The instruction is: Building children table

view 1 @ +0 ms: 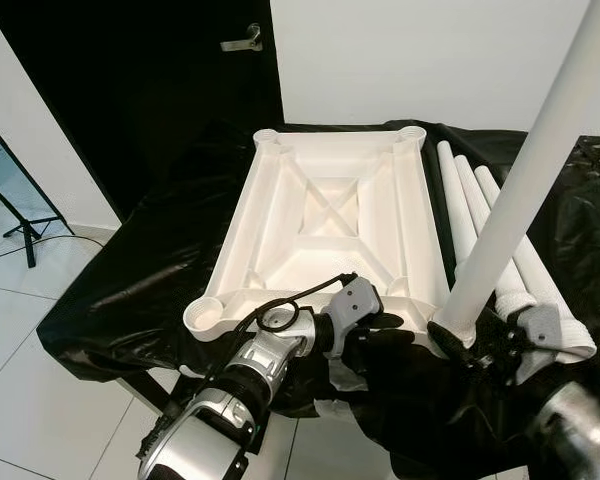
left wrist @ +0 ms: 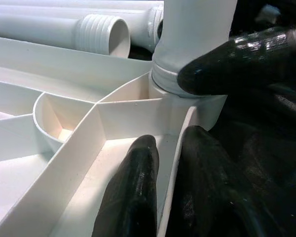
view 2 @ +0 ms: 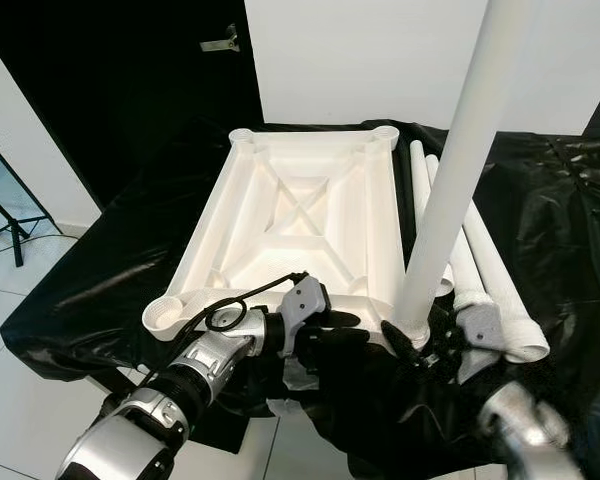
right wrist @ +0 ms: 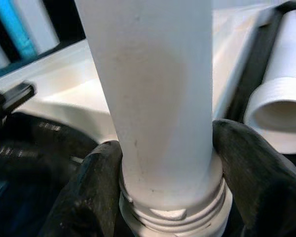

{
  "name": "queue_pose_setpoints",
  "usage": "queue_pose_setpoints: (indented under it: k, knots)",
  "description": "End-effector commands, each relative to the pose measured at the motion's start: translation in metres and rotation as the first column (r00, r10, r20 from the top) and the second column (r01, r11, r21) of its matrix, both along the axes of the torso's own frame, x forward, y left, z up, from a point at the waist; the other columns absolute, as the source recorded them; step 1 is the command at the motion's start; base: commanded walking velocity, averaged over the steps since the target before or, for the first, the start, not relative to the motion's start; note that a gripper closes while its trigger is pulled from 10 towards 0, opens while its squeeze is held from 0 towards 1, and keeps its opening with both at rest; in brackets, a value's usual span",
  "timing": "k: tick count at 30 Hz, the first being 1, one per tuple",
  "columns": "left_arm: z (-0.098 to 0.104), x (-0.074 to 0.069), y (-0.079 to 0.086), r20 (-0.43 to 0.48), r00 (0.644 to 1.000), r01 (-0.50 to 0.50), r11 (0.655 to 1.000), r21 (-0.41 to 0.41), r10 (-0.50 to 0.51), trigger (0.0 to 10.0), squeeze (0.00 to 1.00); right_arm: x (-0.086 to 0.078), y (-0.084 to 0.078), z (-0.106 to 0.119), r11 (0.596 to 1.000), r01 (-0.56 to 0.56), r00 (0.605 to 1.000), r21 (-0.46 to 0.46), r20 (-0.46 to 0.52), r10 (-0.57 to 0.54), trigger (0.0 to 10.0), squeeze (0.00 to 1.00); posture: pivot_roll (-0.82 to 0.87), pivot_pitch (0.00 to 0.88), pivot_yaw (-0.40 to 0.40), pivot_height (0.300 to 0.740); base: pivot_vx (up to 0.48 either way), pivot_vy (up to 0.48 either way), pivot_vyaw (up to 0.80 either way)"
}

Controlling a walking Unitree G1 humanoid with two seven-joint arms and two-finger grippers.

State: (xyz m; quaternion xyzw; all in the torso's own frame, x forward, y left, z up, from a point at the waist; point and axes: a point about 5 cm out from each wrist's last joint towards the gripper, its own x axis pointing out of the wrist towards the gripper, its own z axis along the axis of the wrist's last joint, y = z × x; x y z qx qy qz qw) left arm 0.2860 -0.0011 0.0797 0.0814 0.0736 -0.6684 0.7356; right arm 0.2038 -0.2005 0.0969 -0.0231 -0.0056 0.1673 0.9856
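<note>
A white plastic tabletop (view 1: 280, 215) lies upside down on a black-covered surface, ribs facing up. One white leg (view 1: 525, 180) stands upright in its near right corner socket (left wrist: 163, 84), threaded end down. My right gripper (right wrist: 170, 158) is shut around the base of this leg, one finger on each side. My left gripper (left wrist: 170, 148) is shut on the tabletop's near rim beside that corner, one finger (left wrist: 133, 168) inside the rim and one outside. Both grippers sit close together at the near right corner (view 1: 420, 335).
Loose white legs (view 1: 475, 215) lie side by side to the right of the tabletop, threaded ends (left wrist: 101, 34) toward me. The black sheet (view 1: 150, 270) drapes over the edges. A black door with a handle (view 1: 242, 40) stands behind. A tripod foot (view 1: 20, 228) rests on the tiled floor at left.
</note>
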Motion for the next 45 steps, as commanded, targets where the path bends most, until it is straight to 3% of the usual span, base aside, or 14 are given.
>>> queue_pose_setpoints:
  k: [1, 8, 9, 14, 15, 19, 20, 29, 30, 31, 32, 39, 43, 45]
  knots:
    - [-0.029, -0.020, 0.005, -0.157, 0.980, 0.136, 0.986, 0.098, -0.119, 10.0, 0.00, -0.001, 0.013, -0.010, 0.995, 0.066, 0.998, 0.079, -0.019, -0.065, 0.0, 0.00, 0.09, 0.000, 0.057, 0.740, 0.000, 0.000, 0.00]
    - [-0.028, -0.019, 0.004, -0.154, 0.980, 0.140, 0.985, 0.102, -0.124, 10.0, 0.00, 0.002, 0.006, -0.010, 0.975, 0.213, 0.977, 0.067, -0.003, -0.214, 0.0, 0.00, 0.07, 0.000, 0.063, 0.740, 0.000, 0.000, 0.00]
    - [-0.028, -0.020, 0.003, -0.154, 0.980, 0.142, 0.985, 0.100, -0.125, 10.0, 0.00, 0.003, 0.007, -0.009, 0.979, 0.199, 0.980, 0.044, -0.003, -0.199, 10.0, 0.00, 0.07, 0.000, 0.061, 0.740, 0.000, 0.000, 0.00]
    - [-0.029, -0.021, 0.002, -0.158, 0.979, 0.145, 0.985, 0.096, -0.129, 10.0, 0.00, 0.004, 0.009, -0.006, 0.986, 0.165, 0.986, 0.021, 0.021, -0.165, 10.0, 0.00, 0.07, 0.000, 0.056, 0.740, 0.000, 0.000, 0.00]
    - [-0.030, -0.022, 0.001, -0.160, 0.979, 0.146, 0.985, 0.095, -0.130, 10.0, 0.00, 0.007, 0.008, -0.002, 0.991, 0.133, 0.990, 0.003, 0.043, -0.133, 10.0, 1.00, 0.07, 0.000, 0.054, 0.740, 0.000, 0.000, 0.00]
    - [-0.030, -0.023, 0.001, -0.162, 0.978, 0.148, 0.985, 0.093, -0.131, 10.0, 0.00, 0.010, 0.006, 0.004, 0.997, 0.072, 0.995, -0.039, 0.068, -0.069, 10.0, 1.00, 0.07, 0.000, 0.052, 0.740, 0.000, 0.000, 0.00]
    - [-0.030, -0.023, 0.000, -0.164, 0.978, 0.147, 0.985, 0.091, -0.131, 10.0, 0.00, 0.013, 0.003, 0.007, 0.997, 0.033, 0.997, -0.064, 0.073, -0.028, 10.0, 0.00, 0.07, 0.000, 0.051, 0.740, 0.000, 0.000, 0.00]
    - [-0.033, -0.027, 0.001, -0.175, 0.976, 0.150, 0.985, 0.087, -0.133, 10.0, 0.00, 0.015, -0.010, 0.017, 0.974, -0.168, 0.985, -0.155, 0.005, 0.171, 10.0, 0.00, 0.07, 0.000, 0.051, 0.740, 0.000, 0.000, 0.00]
    - [-0.034, -0.027, 0.001, -0.176, 0.976, 0.149, 0.985, 0.087, -0.132, 10.0, 0.00, 0.015, -0.013, 0.015, 0.969, -0.196, 0.981, -0.149, -0.028, 0.194, 1.4, 0.00, 0.08, 0.000, 0.049, 0.740, 0.000, 0.000, 0.00]
    - [-0.034, -0.027, 0.001, -0.176, 0.976, 0.149, 0.985, 0.087, -0.132, 10.0, 0.00, 0.015, -0.013, 0.015, 0.969, -0.196, 0.981, -0.149, -0.028, 0.194, 1.4, 0.00, 0.08, 0.000, 0.049, 0.740, 0.000, 0.000, 0.00]
    - [-0.033, -0.027, 0.001, -0.176, 0.976, 0.147, 0.985, 0.087, -0.130, 10.0, 0.00, 0.015, -0.016, 0.014, 0.967, -0.214, 0.977, -0.140, -0.051, 0.209, 0.0, 0.00, 0.08, 0.000, 0.049, 0.740, 0.000, 0.000, 0.00]
    - [-0.032, -0.025, 0.002, -0.172, 0.977, 0.143, 0.986, 0.088, -0.127, 10.0, 0.00, 0.012, -0.017, 0.010, 0.962, -0.249, 0.966, -0.110, -0.105, 0.238, 0.0, 0.00, 0.08, 0.000, 0.050, 0.740, 0.000, 0.000, 0.00]
    - [-0.032, -0.024, 0.003, -0.169, 0.978, 0.141, 0.986, 0.089, -0.125, 10.0, 0.00, 0.005, -0.009, 0.005, 0.963, -0.261, 0.959, -0.062, -0.130, 0.251, 0.0, 0.00, 0.08, 0.000, 0.050, 0.740, 0.000, 0.000, 0.00]
    - [-0.031, -0.024, 0.003, -0.167, 0.978, 0.139, 0.986, 0.092, -0.123, 10.0, 0.00, -0.001, 0.003, -0.003, 0.984, -0.180, 0.977, -0.010, -0.116, 0.178, 0.0, 0.00, 0.08, 0.000, 0.049, 0.740, 0.000, 0.000, 0.00]
